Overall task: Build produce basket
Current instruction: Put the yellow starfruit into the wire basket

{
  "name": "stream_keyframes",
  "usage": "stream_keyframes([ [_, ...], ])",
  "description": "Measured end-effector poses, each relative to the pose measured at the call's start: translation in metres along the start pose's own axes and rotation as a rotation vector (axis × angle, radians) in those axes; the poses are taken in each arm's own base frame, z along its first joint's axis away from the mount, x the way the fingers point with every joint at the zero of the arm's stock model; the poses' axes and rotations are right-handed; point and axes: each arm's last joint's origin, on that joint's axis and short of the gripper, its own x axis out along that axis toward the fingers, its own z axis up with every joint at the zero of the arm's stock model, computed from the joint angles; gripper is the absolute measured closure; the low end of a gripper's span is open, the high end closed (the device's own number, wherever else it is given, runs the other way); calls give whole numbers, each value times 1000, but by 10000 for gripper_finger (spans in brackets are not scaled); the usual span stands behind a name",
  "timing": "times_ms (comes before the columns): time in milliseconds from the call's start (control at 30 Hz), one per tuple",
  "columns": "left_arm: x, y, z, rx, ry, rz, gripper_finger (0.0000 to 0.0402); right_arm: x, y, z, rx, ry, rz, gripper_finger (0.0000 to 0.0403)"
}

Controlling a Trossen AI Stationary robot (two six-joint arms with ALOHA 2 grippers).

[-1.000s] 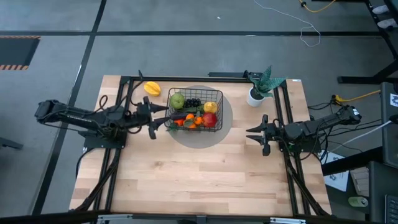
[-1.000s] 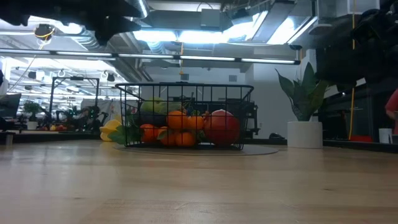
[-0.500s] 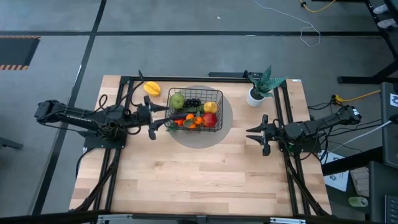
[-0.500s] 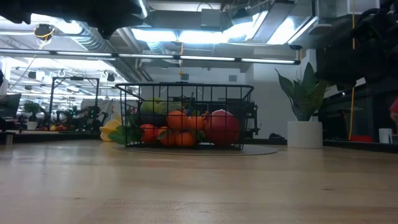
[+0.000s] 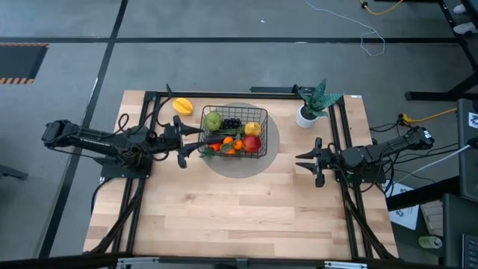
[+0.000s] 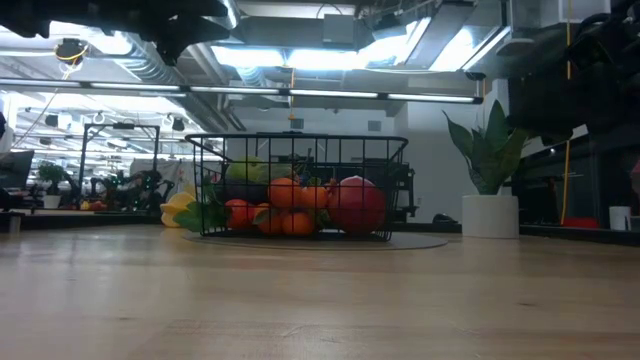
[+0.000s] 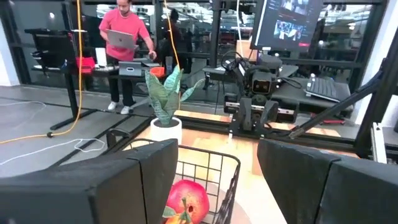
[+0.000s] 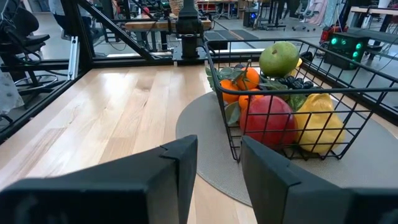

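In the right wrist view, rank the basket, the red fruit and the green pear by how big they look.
1. basket
2. red fruit, though it sits nearer the camera than the pear
3. green pear

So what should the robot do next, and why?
Probably swing the left pincer over to the yellow fruit, which lies on the table outside the basket, on its left side. That pincer is open, empty and nearest it, while the other produce already sits inside.

Grey floor [image 5: 224, 45] around the table; bright ceiling lights [image 6: 300, 55]; perhaps desks [image 7: 124, 65] behind glass.
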Motion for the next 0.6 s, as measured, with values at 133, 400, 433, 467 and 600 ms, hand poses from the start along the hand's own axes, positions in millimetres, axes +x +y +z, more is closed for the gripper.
stream_keyframes([
  [133,0,6,5,-72,-57,120,189,0,0,0,-1,0,0,281],
  [400,13,32,32,-93,69,444,189,0,0,0,3,0,0,281],
  [433,18,36,36,-91,103,479,189,0,0,0,3,0,0,281],
  [467,23,39,40,-80,147,514,189,0,0,0,4,-1,0,281],
  [600,40,62,51,3,381,680,189,0,0,0,6,-3,0,281],
])
